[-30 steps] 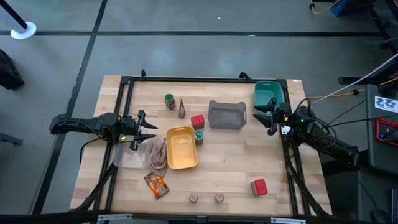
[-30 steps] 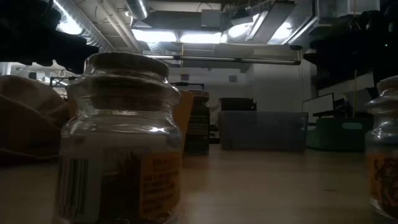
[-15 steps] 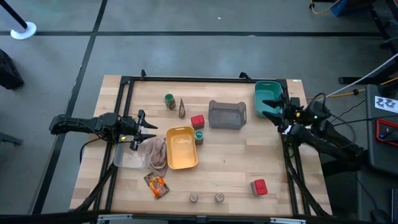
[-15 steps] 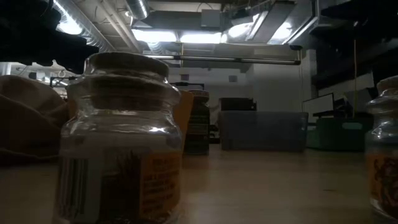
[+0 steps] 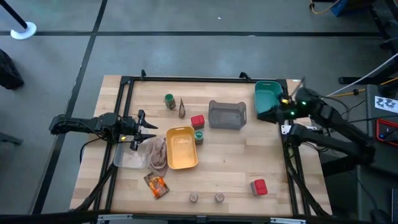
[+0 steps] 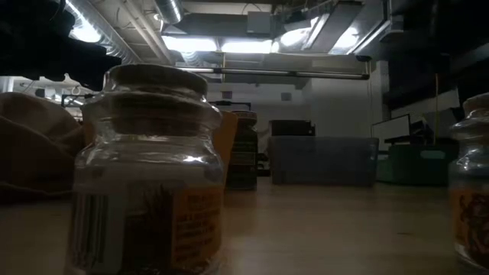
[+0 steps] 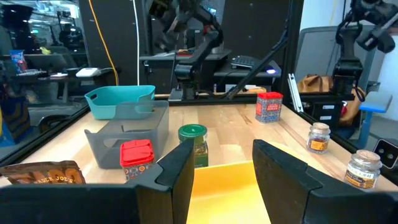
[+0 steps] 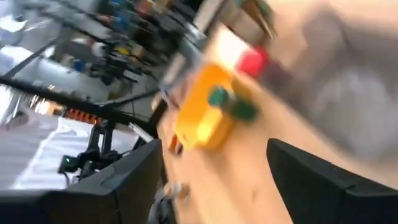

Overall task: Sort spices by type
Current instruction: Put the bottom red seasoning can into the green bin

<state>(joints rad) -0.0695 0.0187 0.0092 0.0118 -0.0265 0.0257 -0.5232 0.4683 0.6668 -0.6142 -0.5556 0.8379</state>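
Looking down from the high view, nothing's really sorted yet imo. One green-lidded jar (image 5: 169,100) and the dark sachet (image 5: 182,108) sit near the far edge. A red block (image 5: 198,121) and the other green jar (image 5: 199,136) are between the yellow tray (image 5: 182,148) and grey tray (image 5: 227,114). The orange sachet (image 5: 156,184), two tiny jars (image 5: 194,198) and the second red block (image 5: 259,186) line the near edge. All four trays look empty of spices.

Low view: one tiny jar (image 6: 153,172) huge up close, the other at the right edge, no arms.

Left wrist view: left gripper (image 7: 221,171) hangs part open beside the yellow tray, holding nothing.

Right wrist view: right gripper (image 8: 214,168), up by the teal tray (image 5: 268,96), is spread wide and empty too. So pretty much everything's left to do.
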